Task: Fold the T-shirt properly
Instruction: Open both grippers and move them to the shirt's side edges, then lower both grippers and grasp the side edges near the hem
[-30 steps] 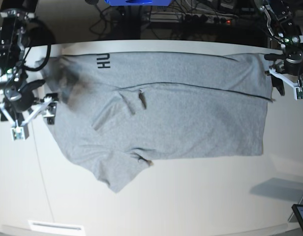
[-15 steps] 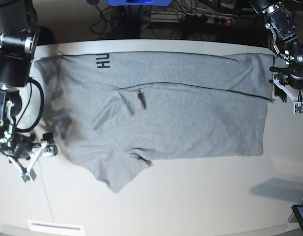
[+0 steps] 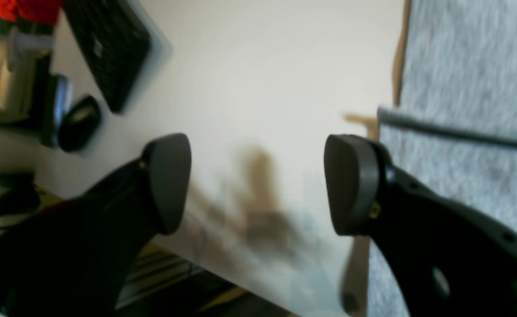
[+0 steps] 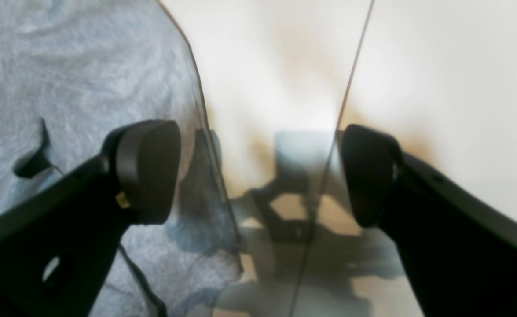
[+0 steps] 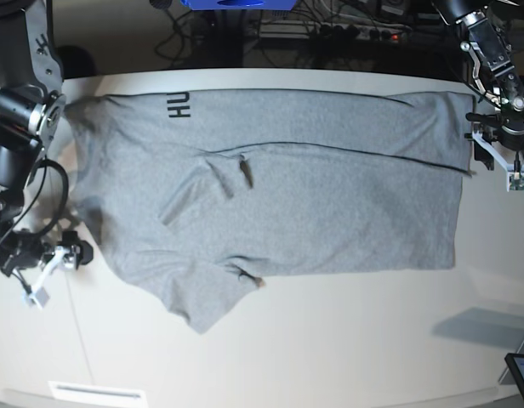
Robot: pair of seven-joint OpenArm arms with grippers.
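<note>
Both pincers gape, holding nothing: my left pincer (image 5: 498,159) hangs beside the T-shirt (image 5: 279,204) hem, my right pincer (image 5: 51,272) near the sleeve. I should pinch single edges cleanly off the bench (image 5: 347,340), together.

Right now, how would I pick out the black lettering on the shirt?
Start from the white table and the grey T-shirt spread across it. Follow the shirt's far edge toward the right arm's side: the black lettering sits there, the only dark print on otherwise plain grey cloth.
</note>
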